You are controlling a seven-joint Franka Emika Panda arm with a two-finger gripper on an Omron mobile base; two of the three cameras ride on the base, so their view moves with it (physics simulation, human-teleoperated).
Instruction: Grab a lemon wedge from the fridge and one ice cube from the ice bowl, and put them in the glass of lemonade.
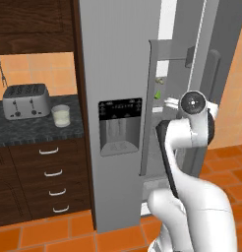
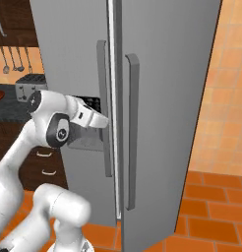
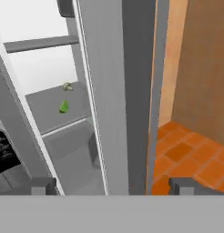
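Lemon wedge: a small green wedge on a grey shelf inside the fridge, seen through the gap of the open door; a small dull yellowish lump lies just behind it on the same shelf.
Fridge: tall, silver-grey, with a dark dispenser panel on its left door; the right door stands partly swung out, so the white interior shows in the left base view.
Door handles: two long vertical bars, one on the left door and one on the right door, close on either side of the seam.
Hand: fingers spread wide, one tip on each side of the right door's edge, gripping nothing; in the right base view it sits at the left door's handle, in front of the dispenser panel.
Glass of lemonade: upright on the dark worktop left of the fridge, near the silver toaster.
Floor: orange tiles.
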